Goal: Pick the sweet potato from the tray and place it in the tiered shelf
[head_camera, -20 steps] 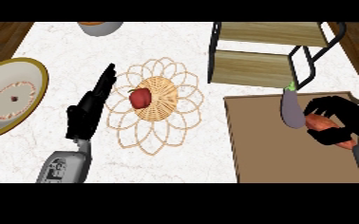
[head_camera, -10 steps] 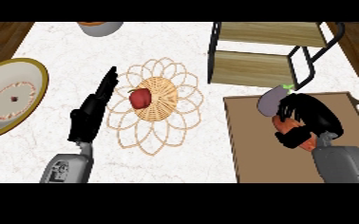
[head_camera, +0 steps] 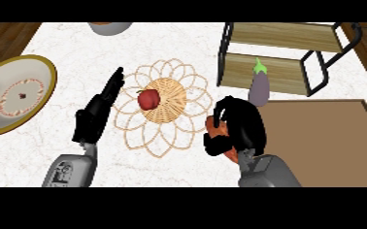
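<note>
head view, one sweet potato [head_camera: 217, 132] – right robot hand [head_camera: 240, 123]

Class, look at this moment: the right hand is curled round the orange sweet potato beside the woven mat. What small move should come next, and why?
Probably carry it up and to the right, toward the wooden tiered shelf. The right hand is curled round the orange sweet potato left of the brown tray, short of the shelf. The purple eggplant lies at the shelf's front, so steer round it.
</note>
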{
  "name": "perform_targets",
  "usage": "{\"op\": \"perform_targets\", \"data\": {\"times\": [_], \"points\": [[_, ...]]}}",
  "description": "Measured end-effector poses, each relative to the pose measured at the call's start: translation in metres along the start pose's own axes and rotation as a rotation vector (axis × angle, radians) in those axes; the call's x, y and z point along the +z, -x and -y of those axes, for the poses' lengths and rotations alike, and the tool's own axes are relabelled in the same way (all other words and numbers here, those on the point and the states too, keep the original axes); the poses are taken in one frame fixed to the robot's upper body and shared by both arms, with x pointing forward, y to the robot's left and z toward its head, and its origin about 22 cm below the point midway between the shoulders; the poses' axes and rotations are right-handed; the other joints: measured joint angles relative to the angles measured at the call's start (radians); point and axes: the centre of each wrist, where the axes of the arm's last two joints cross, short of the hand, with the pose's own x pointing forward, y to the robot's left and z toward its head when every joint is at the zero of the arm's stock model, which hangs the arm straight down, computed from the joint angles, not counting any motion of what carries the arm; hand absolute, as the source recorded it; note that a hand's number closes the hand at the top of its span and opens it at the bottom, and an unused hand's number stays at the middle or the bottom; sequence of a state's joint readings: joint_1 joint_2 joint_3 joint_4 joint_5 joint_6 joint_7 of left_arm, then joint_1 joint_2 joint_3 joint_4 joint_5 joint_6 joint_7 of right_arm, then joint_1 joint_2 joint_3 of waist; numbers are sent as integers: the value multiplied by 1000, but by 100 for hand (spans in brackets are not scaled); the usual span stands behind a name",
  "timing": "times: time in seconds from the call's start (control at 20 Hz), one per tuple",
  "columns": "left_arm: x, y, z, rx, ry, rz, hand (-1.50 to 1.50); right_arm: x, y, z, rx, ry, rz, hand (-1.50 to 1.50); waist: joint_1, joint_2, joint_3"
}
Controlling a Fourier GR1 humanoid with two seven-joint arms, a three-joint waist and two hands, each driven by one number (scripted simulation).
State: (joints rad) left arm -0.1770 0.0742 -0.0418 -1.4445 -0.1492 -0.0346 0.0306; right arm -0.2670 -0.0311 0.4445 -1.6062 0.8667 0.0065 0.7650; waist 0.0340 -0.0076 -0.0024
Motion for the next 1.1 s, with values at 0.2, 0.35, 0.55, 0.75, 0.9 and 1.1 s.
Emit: {"op": "perform_targets", "data": {"times": [0.2, 0.35, 0.55, 0.75, 0.9, 1.1], "points": [[-2, 1, 3, -2, -4, 0, 0, 31, -48, 0, -136, 117, 67, 150, -5, 1, 1], [-1, 6, -1, -2, -16, -5, 0, 52, -77, 7, -170, 202, 144, 150, -11, 0, 1], [-2, 2, -1, 2, -22, -6, 0, 68, -102, 19, -164, 313, 221, 150, -17, -2, 0], [-1, 2, -3, 4, -28, -12, 0, 73, -116, 34, -141, 440, 242, 150, -26, -4, 0], [-2, 1, -7, 0, -34, -10, 0, 74, -126, 50, -143, 532, 254, 150, -30, -4, 0], [2, 4, -4, 2, -30, -11, 0, 71, -136, 71, -142, 647, 246, 150, -32, -4, 0]]}}
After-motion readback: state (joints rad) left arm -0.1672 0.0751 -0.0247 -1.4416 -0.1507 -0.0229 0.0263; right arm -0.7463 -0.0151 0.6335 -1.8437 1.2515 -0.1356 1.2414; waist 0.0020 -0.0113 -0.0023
